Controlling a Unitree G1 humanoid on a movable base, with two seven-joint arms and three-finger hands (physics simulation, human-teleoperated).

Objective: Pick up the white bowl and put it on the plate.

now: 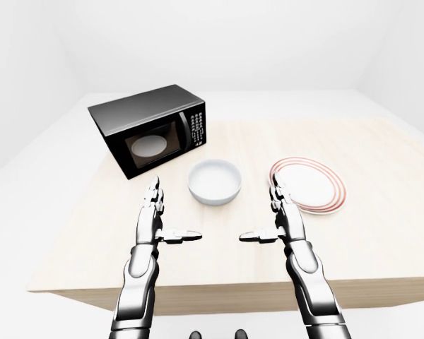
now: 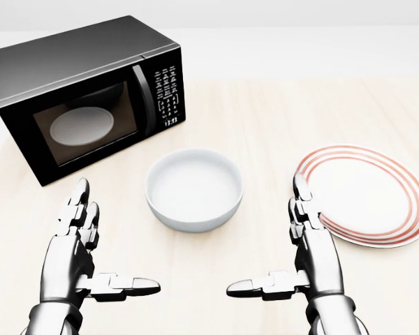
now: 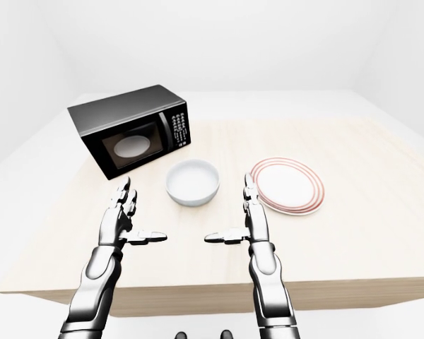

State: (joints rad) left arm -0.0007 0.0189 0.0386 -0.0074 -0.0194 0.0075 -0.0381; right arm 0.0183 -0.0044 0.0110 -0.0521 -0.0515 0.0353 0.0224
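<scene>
While my left hand (image 2: 80, 255) and right hand (image 2: 304, 255) hover spread and empty, a careless reach could shove the white bowl (image 2: 193, 188) toward the microwave (image 2: 84, 98) (its smooth rim looks slippery). Round and shallow, it sits between microwave and red-ringed plate (image 2: 373, 195).

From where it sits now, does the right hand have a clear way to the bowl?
Probably yes. The right hand is open, apart from the bowl, with only bare table between them. The plate lies on its other side, and the microwave is up and left, out of the way.
</scene>
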